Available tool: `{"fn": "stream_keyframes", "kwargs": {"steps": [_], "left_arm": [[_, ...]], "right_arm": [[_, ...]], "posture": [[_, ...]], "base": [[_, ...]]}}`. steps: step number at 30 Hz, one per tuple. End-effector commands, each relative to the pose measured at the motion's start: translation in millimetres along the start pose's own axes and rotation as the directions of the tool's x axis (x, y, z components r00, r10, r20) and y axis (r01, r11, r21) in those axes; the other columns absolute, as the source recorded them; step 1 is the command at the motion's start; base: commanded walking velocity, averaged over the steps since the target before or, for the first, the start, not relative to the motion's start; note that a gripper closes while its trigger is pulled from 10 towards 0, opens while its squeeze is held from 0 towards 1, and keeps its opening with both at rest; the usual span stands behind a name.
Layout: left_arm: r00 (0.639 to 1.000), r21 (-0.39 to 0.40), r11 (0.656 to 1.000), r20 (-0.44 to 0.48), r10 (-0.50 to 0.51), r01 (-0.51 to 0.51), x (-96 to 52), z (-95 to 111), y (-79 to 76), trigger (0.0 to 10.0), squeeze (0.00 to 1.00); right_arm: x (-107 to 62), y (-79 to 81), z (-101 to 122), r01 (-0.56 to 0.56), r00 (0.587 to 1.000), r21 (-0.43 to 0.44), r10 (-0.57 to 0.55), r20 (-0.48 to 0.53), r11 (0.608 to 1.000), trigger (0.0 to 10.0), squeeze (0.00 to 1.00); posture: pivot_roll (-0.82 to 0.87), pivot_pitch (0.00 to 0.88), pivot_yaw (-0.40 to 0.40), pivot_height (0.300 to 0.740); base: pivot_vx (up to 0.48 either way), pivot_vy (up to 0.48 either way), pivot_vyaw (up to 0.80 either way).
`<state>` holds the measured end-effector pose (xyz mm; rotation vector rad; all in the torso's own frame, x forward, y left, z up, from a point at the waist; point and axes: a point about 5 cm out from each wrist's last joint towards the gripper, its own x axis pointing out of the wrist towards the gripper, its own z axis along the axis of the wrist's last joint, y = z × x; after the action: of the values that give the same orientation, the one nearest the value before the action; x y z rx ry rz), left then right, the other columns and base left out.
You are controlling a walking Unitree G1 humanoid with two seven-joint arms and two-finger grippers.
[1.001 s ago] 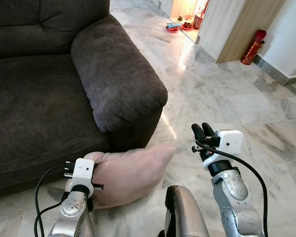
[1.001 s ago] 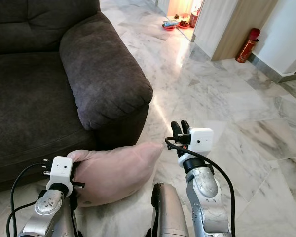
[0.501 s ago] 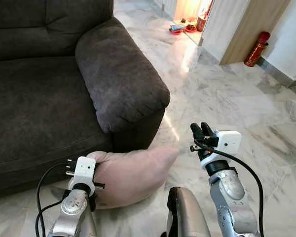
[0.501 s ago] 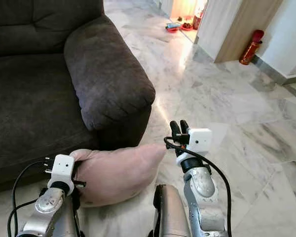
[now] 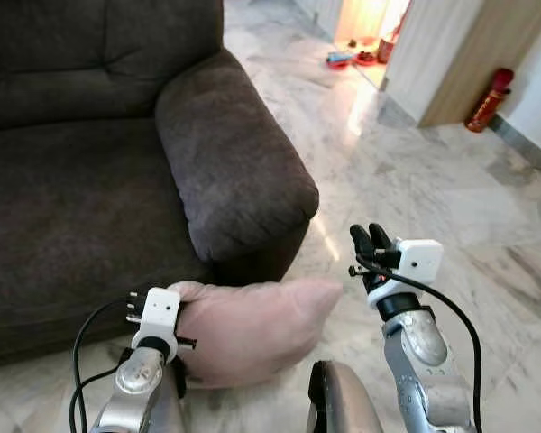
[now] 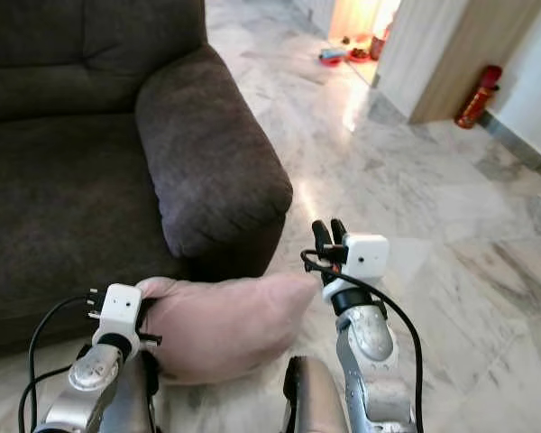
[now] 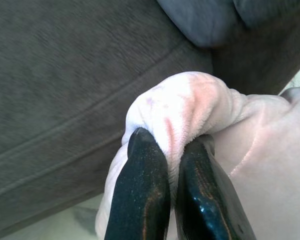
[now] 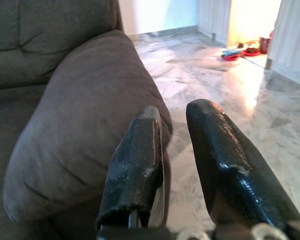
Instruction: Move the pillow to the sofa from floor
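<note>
From the head views, the pink pillow [image 5: 252,327] hangs low against the sofa [image 5: 90,189] front, just below the armrest, above the marble floor [image 5: 415,171]. The left hand [image 7: 172,187] is clamped on a bunched corner. The wrist view shows the plush fabric puckering between black fingers [image 7: 140,185]: soft, light, likely best pinched at an edge. The right hand [image 8: 175,165] is slightly parted, holding nothing. Against a second ago, the pillow sits slightly higher and the camera has shifted.
</note>
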<state>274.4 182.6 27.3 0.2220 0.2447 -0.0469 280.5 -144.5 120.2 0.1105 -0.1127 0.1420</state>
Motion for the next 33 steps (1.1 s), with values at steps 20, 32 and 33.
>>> {"fn": "stream_keyframes", "kwargs": {"steps": [20,32,33], "left_arm": [[0.92,0.021,0.999,0.39,-0.04,0.035,10.0,94.8,2.6,10.0,0.0],[0.883,0.01,0.993,0.456,-0.112,0.12,2.9,127.4,-2.0,10.0,0.0],[0.874,-0.008,0.992,0.474,-0.104,0.123,1.5,134.7,-0.1,10.0,0.0]], "right_arm": [[1.6,-4.6,-1.0,0.017,1.0,-0.005,-0.017,0.002,1.0,10.0,0.0],[4.2,-5.5,-1.1,0.02,1.0,-0.003,-0.02,0.002,1.0,10.0,0.0],[4.9,-6.2,-1.0,0.021,1.0,-0.004,-0.021,0.003,1.0,10.0,0.0]], "posture": [[0.0,0.0,-0.066,0.74],[0.01,0.0,-0.062,0.74],[0.01,0.0,-0.062,0.74]], "base": [[0.0,0.0,0.0],[0.0,0.0,0.0],[0.0,0.0,0.0]]}}
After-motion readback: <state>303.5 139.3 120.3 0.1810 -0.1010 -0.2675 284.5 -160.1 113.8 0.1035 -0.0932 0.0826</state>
